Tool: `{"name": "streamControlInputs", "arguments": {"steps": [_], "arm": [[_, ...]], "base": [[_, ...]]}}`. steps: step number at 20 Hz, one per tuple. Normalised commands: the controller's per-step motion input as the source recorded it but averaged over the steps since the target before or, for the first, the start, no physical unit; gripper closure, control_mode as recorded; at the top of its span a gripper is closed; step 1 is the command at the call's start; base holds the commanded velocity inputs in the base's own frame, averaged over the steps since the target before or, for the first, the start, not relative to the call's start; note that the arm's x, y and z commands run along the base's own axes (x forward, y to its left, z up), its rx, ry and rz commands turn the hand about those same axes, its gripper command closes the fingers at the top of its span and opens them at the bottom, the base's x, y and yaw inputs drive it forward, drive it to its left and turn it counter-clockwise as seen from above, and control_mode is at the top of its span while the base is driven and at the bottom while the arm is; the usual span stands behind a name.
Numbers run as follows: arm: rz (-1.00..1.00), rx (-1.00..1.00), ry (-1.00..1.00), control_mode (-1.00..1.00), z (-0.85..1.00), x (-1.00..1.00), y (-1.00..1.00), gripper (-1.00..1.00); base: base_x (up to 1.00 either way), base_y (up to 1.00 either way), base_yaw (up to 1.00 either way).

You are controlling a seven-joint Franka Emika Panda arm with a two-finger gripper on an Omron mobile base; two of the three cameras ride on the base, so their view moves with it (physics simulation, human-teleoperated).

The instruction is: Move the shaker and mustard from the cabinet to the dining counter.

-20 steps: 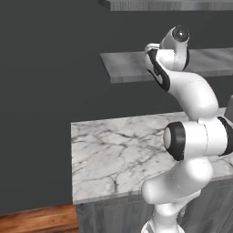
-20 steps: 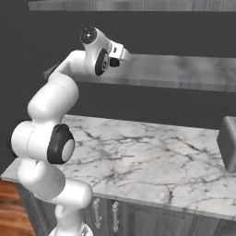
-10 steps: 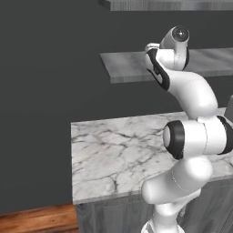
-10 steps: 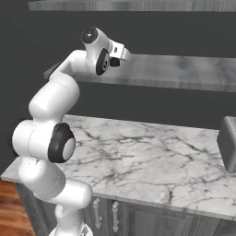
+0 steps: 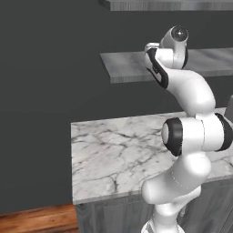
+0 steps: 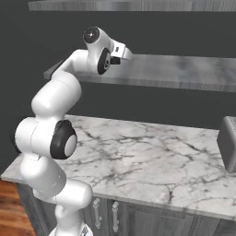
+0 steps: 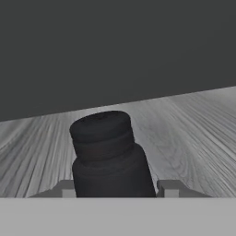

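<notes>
The shaker [image 7: 110, 156], small and black with a narrower cap, stands upright on the grey streaked shelf of the cabinet [image 7: 193, 129]. My gripper [image 7: 119, 188] has one fingertip pressed against each side of its lower body, so it is shut on the shaker. In the right base view my hand [image 6: 117, 51] reaches over the left part of that shelf [image 6: 184, 73]. In the left base view my hand is at the same shelf [image 5: 127, 68]. The mustard and the dining counter are out of view.
Below the shelf is a marble counter [image 6: 152, 161] over handled doors, with its left end by the dark wall [image 5: 45, 91]. A grey box [image 6: 229, 143] sits at the counter's right end. A second shelf [image 6: 138, 5] runs above my hand.
</notes>
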Motion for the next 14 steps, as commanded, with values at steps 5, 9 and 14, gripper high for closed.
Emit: {"name": "streamControlInputs", "arguments": {"steps": [5, 9, 14], "arm": [[0.0, 0.0, 0.0, -1.0, -0.14, 0.05, -0.05, 1.0], [0.0, 0.0, -0.04, -1.0, -0.01, -0.03, 0.0, 1.0], [0.0, 0.0, -0.08, -1.0, 0.0, -0.36, 0.0, 1.0]], "base": [[0.0, 0.0, 0.0], [0.0, 0.0, 0.0], [0.0, 0.0, 0.0]]}}
